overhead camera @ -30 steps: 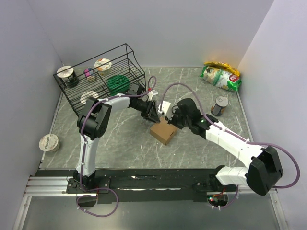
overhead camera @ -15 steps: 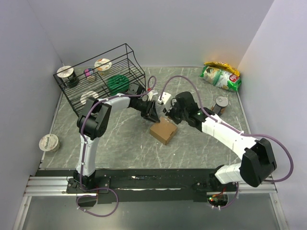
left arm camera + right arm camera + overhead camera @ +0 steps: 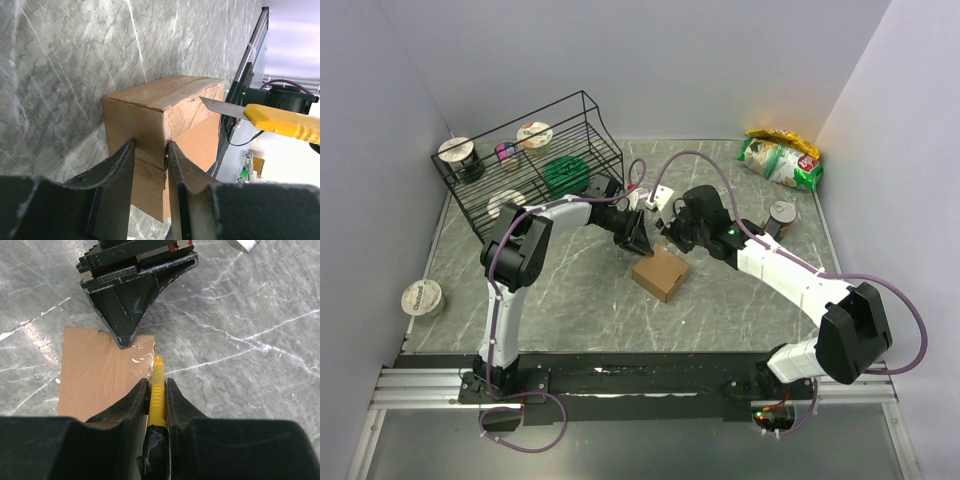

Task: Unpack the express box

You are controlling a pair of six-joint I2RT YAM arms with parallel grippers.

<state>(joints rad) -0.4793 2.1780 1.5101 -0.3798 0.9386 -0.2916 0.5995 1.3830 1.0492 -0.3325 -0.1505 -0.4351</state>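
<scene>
The express box (image 3: pixel 660 272) sits in the middle of the table (image 3: pixel 570 300). The wire rack (image 3: pixel 530 165) stands behind it on the left, the snack bag (image 3: pixel 780 160) behind on the right.

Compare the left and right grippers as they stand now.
The left gripper clamps a corner of the express box; the right gripper clamps a yellow knife. The left gripper touches the box itself; the right gripper does not, only the knife reaches the taped top edge. Both are shut.
</scene>
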